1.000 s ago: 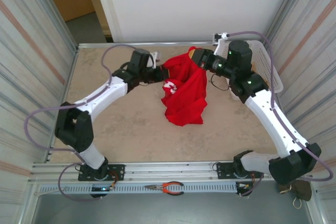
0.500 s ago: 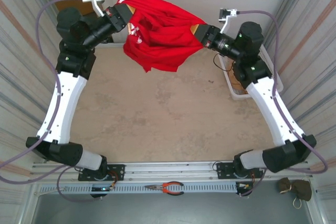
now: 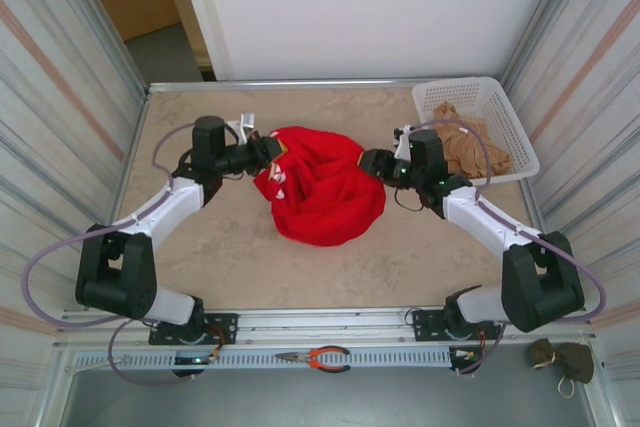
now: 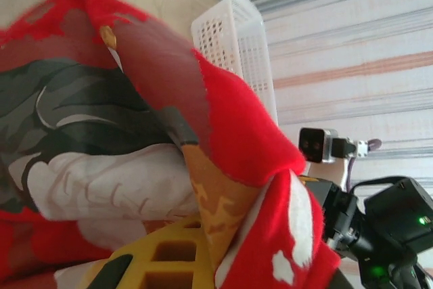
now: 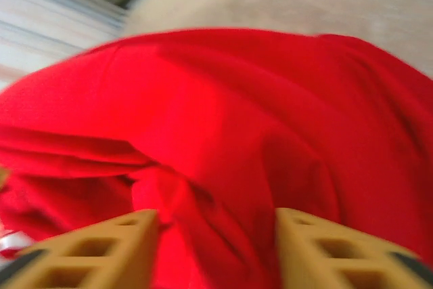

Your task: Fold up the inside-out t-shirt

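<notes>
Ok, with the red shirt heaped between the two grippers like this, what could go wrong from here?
The t-shirt lies bunched in a heap on the table, not spread flat, so folding now would likely trap creases. Cloth drapes over a finger of the left gripper in its wrist view; it may snag on release. The right gripper has its fingers standing apart with a thick fold between them, so its hold may slip.

The t-shirt [image 3: 322, 192] lies between left gripper [image 3: 268, 153] and right gripper [image 3: 371, 162].
</notes>
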Robot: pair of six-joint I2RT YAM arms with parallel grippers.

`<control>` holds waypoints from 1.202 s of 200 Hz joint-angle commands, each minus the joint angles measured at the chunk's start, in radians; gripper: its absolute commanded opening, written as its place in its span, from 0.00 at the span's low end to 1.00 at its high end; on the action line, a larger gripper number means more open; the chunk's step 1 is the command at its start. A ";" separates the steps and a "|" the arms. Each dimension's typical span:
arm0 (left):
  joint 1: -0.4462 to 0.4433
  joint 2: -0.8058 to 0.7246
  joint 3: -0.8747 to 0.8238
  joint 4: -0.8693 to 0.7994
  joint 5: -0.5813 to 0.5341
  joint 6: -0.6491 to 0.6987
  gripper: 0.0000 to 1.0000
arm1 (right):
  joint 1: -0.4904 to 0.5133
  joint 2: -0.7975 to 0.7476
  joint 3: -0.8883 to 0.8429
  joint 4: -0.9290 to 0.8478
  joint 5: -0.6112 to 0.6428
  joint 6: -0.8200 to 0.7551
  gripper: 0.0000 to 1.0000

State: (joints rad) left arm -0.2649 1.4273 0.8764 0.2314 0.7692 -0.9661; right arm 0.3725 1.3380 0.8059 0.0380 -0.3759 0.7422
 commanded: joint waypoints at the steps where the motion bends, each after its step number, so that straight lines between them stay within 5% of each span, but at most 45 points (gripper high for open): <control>1: -0.025 -0.038 0.007 0.227 0.098 -0.044 0.00 | 0.054 -0.079 0.015 -0.115 0.167 -0.139 0.67; 53: -0.058 -0.123 0.030 0.101 0.085 -0.002 0.00 | 0.355 -0.182 0.075 -0.182 0.307 -0.273 0.71; 117: -0.071 -0.149 0.059 0.043 0.069 0.007 0.00 | 0.458 0.035 0.252 -0.205 0.363 -0.335 0.68; 133: -0.073 -0.154 0.055 0.028 0.062 0.016 0.00 | 0.447 0.062 0.294 -0.204 0.362 -0.341 0.54; 156: -0.068 -0.150 0.046 0.012 0.050 0.024 0.00 | 0.412 0.075 0.355 -0.232 0.315 -0.351 0.00; 189: -0.013 -0.106 0.045 -0.026 0.028 0.055 0.00 | 0.311 -0.020 0.415 -0.263 0.144 -0.322 0.00; 203: 0.031 -0.071 0.055 -0.032 0.024 0.063 0.33 | 0.254 -0.076 0.435 -0.262 0.050 -0.284 0.00; 214: 0.064 -0.036 0.081 -0.040 0.040 0.074 0.49 | 0.214 -0.116 0.446 -0.258 -0.006 -0.257 0.00; 240: 0.112 0.004 0.140 -0.070 0.076 0.096 0.68 | 0.125 -0.166 0.430 -0.216 -0.117 -0.180 0.00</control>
State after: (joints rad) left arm -0.1871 1.4124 0.9497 0.1898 0.8062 -0.9131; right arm 0.5552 1.2324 1.2144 -0.2253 -0.3275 0.4740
